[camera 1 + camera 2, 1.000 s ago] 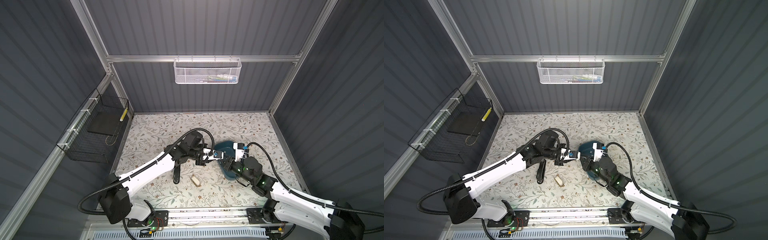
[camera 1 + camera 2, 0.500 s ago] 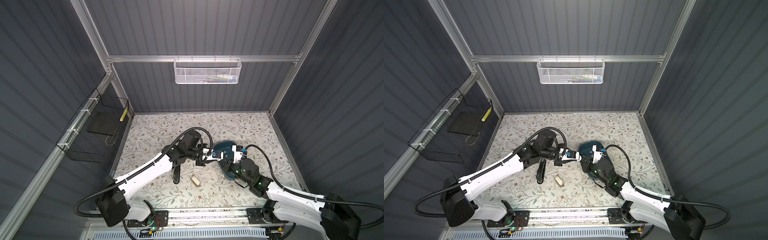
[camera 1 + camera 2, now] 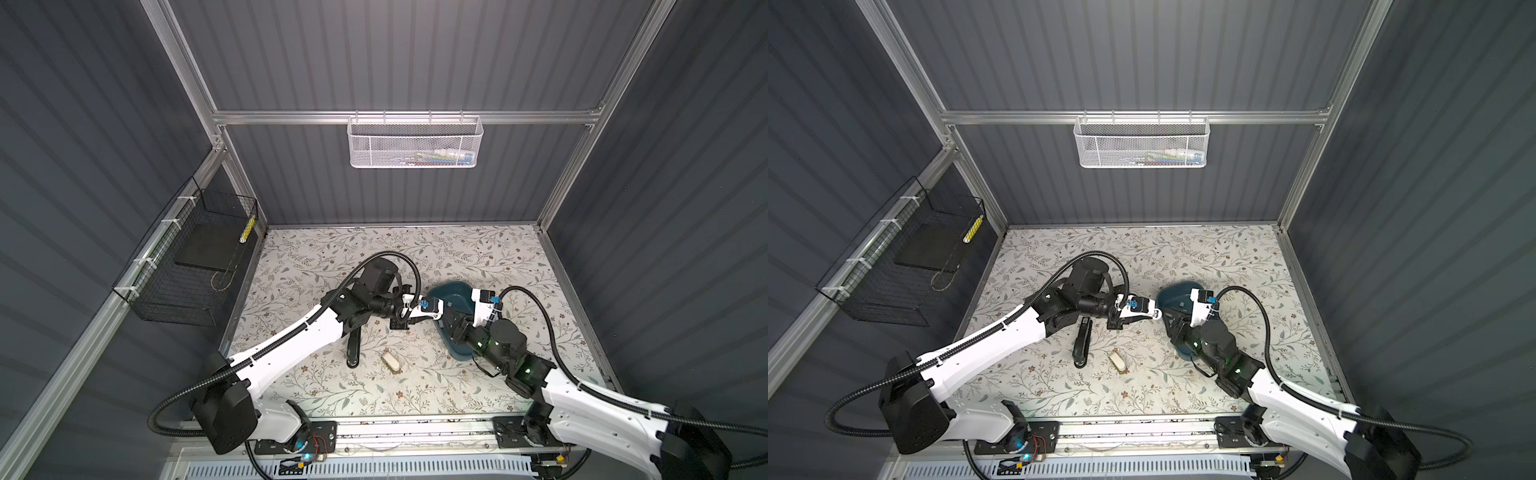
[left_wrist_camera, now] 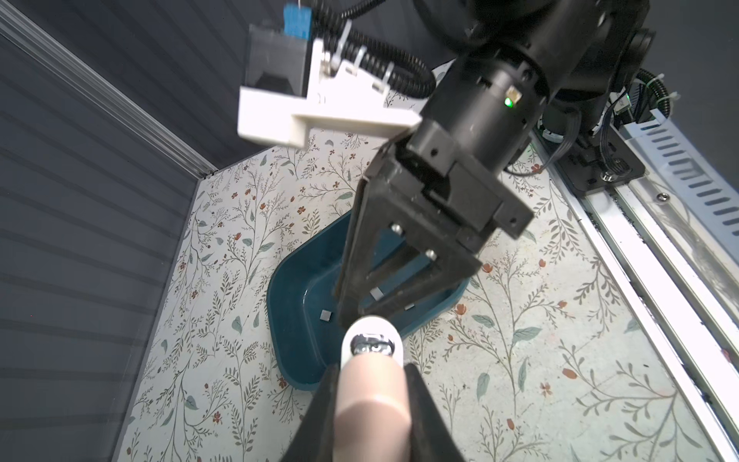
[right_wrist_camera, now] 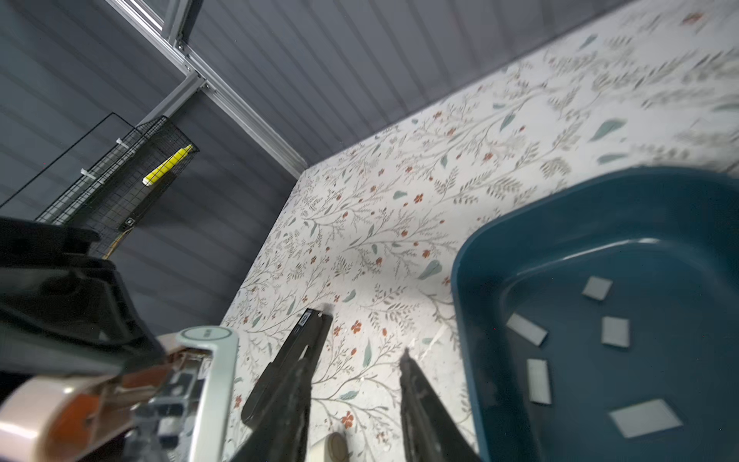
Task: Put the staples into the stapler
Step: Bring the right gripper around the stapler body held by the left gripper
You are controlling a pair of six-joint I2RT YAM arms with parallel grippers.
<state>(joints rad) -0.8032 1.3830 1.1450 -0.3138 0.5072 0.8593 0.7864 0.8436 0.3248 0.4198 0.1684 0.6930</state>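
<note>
Over at three o'clock from the stapler (image 3: 422, 316), squeezed by the left gripper (image 4: 372, 374), the staples (image 5: 538, 380) lie in the blue tray (image 5: 472, 256), so the open right gripper (image 5: 362, 336) likely needs to grab one.

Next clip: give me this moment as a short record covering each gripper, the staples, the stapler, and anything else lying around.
left gripper: shut on the beige stapler, held up beside the blue tray
right gripper: open, holding nothing, close to the stapler's front end
staples: loose grey strips lying in the blue tray
stapler state: looks opened; cannot tell whether a strip is inside
also lying loose: long black object; small beige object, apart from each other
</note>
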